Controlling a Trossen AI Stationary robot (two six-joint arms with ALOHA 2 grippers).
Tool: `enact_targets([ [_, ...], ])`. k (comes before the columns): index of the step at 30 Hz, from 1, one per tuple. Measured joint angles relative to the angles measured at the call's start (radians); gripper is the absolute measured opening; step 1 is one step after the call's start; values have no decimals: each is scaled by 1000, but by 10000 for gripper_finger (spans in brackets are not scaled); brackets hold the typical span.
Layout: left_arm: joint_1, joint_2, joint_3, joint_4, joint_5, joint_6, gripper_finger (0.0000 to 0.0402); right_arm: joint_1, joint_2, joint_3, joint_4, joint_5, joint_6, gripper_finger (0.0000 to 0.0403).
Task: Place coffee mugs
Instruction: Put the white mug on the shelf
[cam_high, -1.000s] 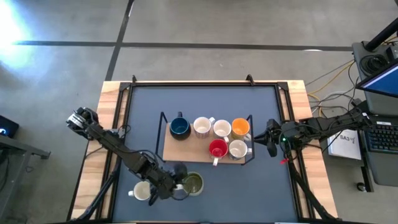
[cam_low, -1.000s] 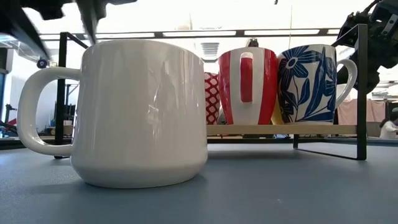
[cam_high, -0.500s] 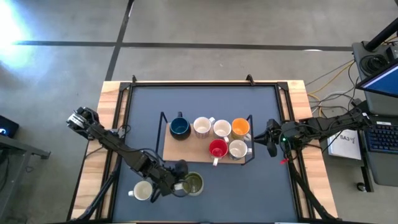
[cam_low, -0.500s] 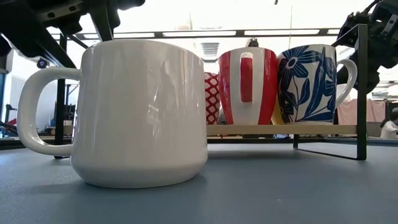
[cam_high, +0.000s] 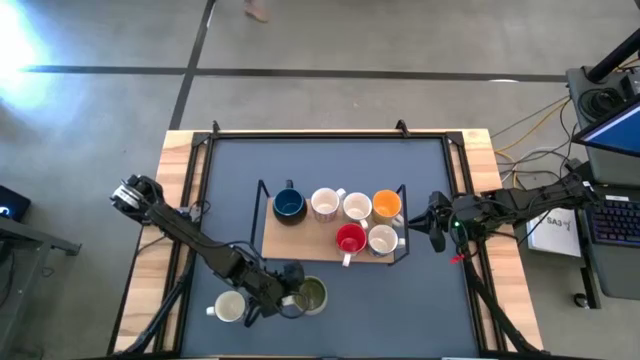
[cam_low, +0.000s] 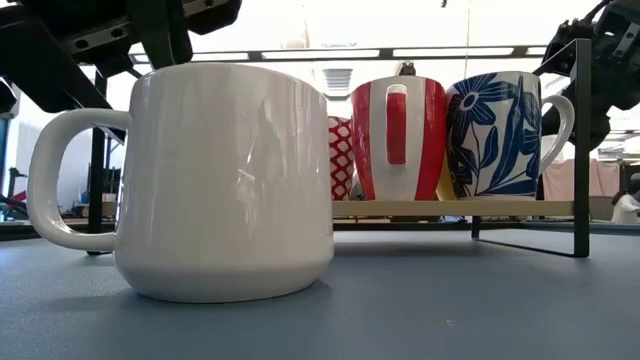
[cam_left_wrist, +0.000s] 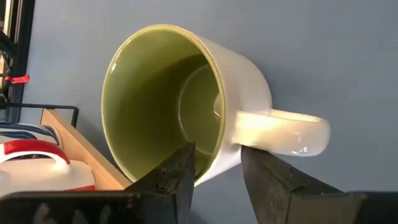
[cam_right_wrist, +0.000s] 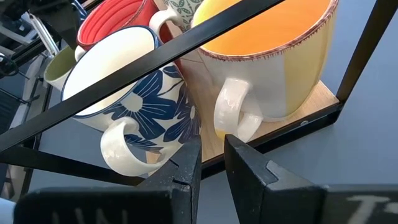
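An olive-lined mug with a cream outside (cam_high: 312, 296) (cam_left_wrist: 161, 106) stands on the blue mat near the table's near edge. My left gripper (cam_high: 297, 299) (cam_left_wrist: 217, 165) is on it from above. A plain white mug (cam_high: 229, 307) (cam_low: 225, 180) stands to its left and hides it in the low view. Dark blue (cam_high: 289, 205), orange (cam_high: 387, 206), red (cam_high: 350, 239) and three white mugs stand on a wooden rack (cam_high: 275, 245). My right gripper (cam_high: 413, 225) (cam_right_wrist: 211, 155) is slightly open and waits level beside the rack's right end. My left gripper is closing on the olive mug's wall at the rim (cam_left_wrist: 219, 149), right beside the handle's root (cam_left_wrist: 249, 127). One finger (cam_left_wrist: 180, 171) is inside the mug and one (cam_left_wrist: 267, 180) outside. The fingers come from above, pointing down. The mug is upright, opening upward.
The rack's black wire frame (cam_high: 262, 190) (cam_low: 581, 150) stands around the wooden base. A striped red mug (cam_low: 397, 140) and a blue-flowered mug (cam_low: 500, 135) face the near side. Bare blue mat lies right of the olive mug (cam_high: 400, 310) and beyond the rack (cam_high: 330, 160).
My left arm has come down over the olive mug; in the low view its dark links have dropped into the picture's upper left. No mug has shifted.
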Motion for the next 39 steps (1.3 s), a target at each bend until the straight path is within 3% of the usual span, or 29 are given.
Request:
enact_targets([
  [10,2,27,0,-10,2,-24,72,0,0,0,0,0,0,59],
  [18,5,42,-4,-18,7,-83,8,0,0,0,0,0,0,59],
  [35,33,13,46,-23,-11,-357,7,0,0,0,0,0,0,59],
  [39,48,-11,46,-30,-78,-461,7,0,0,0,0,0,0,59],
])
